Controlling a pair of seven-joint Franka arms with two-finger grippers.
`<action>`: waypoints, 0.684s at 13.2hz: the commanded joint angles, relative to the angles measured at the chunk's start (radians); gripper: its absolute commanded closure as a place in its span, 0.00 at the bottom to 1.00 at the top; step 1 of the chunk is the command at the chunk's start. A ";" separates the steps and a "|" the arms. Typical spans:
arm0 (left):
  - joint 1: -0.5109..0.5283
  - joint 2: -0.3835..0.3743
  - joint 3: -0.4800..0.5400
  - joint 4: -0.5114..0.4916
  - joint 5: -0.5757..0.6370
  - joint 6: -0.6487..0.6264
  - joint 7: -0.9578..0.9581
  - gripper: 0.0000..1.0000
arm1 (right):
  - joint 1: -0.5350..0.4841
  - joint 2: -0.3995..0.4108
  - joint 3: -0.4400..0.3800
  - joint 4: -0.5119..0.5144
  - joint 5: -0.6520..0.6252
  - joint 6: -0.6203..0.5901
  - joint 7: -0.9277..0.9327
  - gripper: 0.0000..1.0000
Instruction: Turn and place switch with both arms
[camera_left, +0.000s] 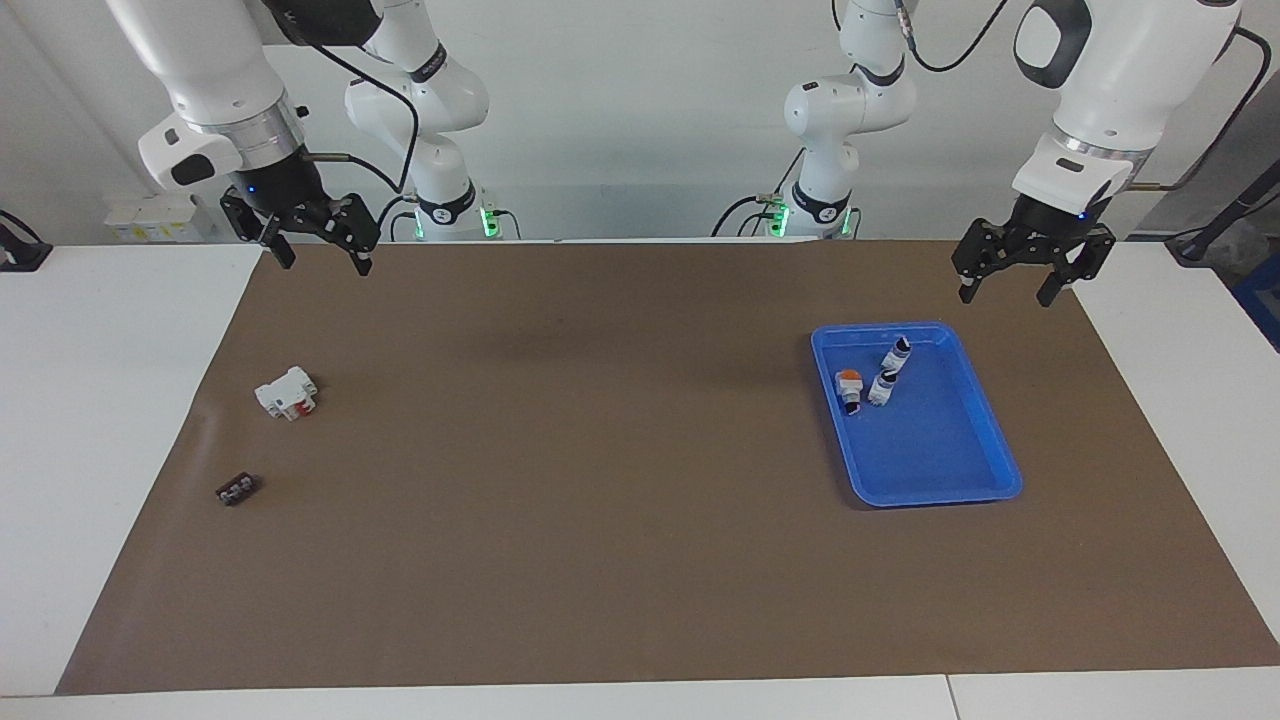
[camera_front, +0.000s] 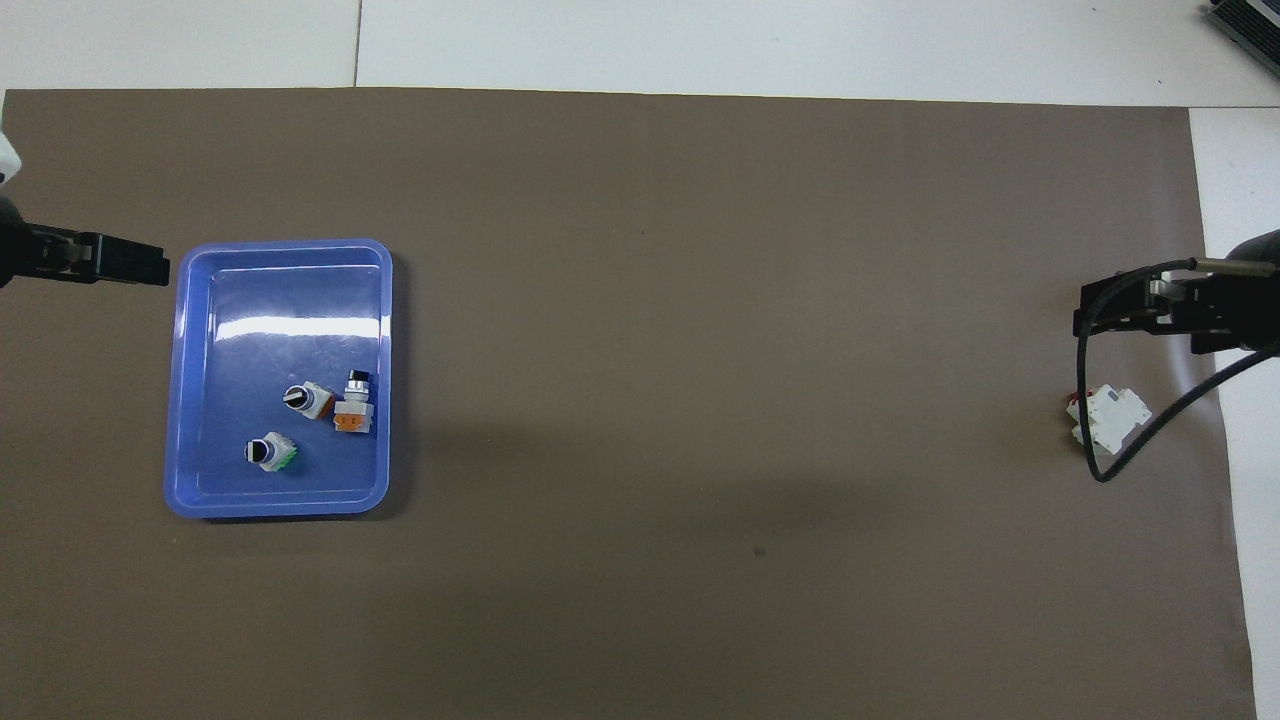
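Note:
The switch (camera_left: 897, 353) with the green end block lies in the blue tray (camera_left: 960, 470), at the tray's end nearest the robots; in the overhead view (camera_front: 270, 452) its black knob faces up. My left gripper (camera_left: 1005, 292) hangs open and empty in the air over the brown mat, beside the tray's corner. My right gripper (camera_left: 322, 262) hangs open and empty over the mat at the right arm's end of the table. The left arm moves; the right arm waits.
In the tray (camera_front: 280, 255) also lie an orange-capped switch (camera_front: 353, 405) and a white-and-black switch (camera_front: 307, 399). A white block with red parts (camera_left: 287, 392) and a small black piece (camera_left: 238, 489) lie on the brown mat (camera_left: 600, 450) at the right arm's end.

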 joint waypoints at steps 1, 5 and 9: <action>-0.015 0.009 0.004 0.021 -0.001 -0.042 0.011 0.00 | -0.004 -0.026 -0.004 -0.030 0.021 0.011 -0.026 0.00; -0.025 0.026 0.002 0.108 -0.064 -0.131 0.002 0.00 | -0.004 -0.026 -0.005 -0.030 0.021 0.011 -0.026 0.00; -0.042 0.012 0.007 0.113 -0.074 -0.166 0.001 0.00 | -0.004 -0.026 -0.004 -0.030 0.021 0.011 -0.026 0.00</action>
